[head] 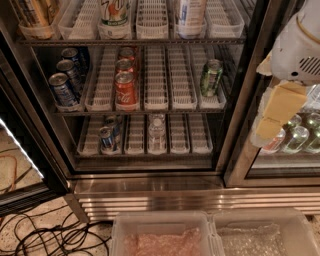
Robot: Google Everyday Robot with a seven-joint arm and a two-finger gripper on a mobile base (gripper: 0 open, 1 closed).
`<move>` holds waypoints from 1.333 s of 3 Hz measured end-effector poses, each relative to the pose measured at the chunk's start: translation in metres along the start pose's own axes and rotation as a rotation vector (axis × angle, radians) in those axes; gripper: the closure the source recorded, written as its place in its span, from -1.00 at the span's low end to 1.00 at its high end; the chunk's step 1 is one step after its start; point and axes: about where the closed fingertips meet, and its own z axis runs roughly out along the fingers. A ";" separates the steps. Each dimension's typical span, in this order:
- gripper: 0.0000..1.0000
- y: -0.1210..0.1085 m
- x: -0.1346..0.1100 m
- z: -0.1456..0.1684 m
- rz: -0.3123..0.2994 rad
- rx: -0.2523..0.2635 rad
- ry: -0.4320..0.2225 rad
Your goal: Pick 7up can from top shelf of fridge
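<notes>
Camera view has the gripper at the right edge, its yellowish end hanging below the white arm housing, in front of the glass of the right-hand compartment and well apart from the open shelves. It is spread wide open; it holds nothing that shows.

Behind that glass stand several green cans and a red one. To the left, the fridge is open. On the top shelf, the 7up can stands upright at the front edge in the second white lane tray from the left. Further left is a tan-labelled container; two lanes to the right is a white and blue can.

On the middle shelf are blue cans in the left lane, red cola cans in a row, and a dark green can in the right lane. The lowest shelf holds small blue cans and a clear bottle.

On the floor in front sit two translucent bins lined with bubble wrap, with black cables to their left.
</notes>
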 end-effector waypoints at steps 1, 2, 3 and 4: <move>-1.00 0.000 -0.011 0.008 0.011 -0.041 -0.010; -1.00 0.000 -0.011 0.009 0.011 -0.042 -0.010; -1.00 0.002 -0.017 0.011 -0.007 -0.013 0.013; -1.00 -0.006 -0.046 0.023 0.057 0.023 -0.036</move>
